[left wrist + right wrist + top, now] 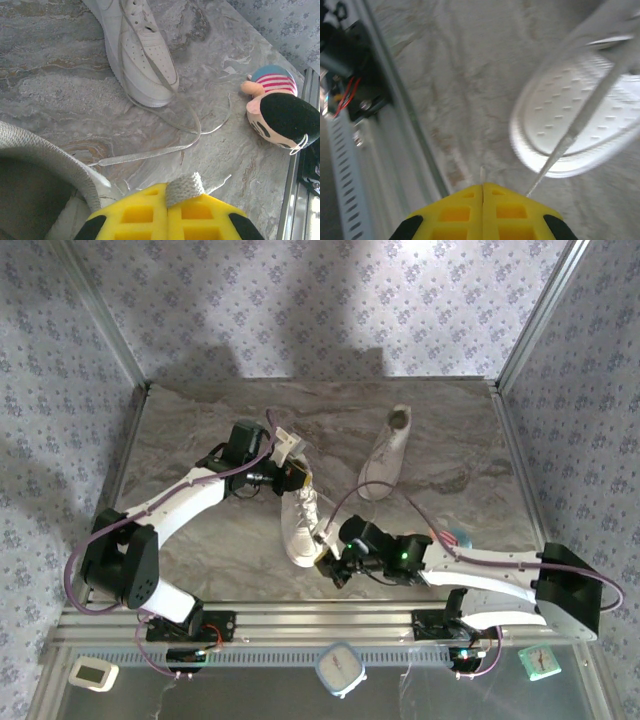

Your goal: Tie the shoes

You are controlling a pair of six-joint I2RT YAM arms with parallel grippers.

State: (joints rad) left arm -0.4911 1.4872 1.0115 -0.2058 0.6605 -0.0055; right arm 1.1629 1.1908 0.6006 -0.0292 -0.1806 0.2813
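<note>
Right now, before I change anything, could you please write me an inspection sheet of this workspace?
Surface: marble-patterned table, no spills seen.
Job's things: near shoe between the grippers; far shoe, laces loose on the table.
Clutter: plush toy beside the right arm.
Grippers: left gripper shut on a lace end; right gripper shut, a lace reaching its tips.
Cables: purple cables along both arms.
Surroundings: flowered walls; three small devices at the near edge.
</note>
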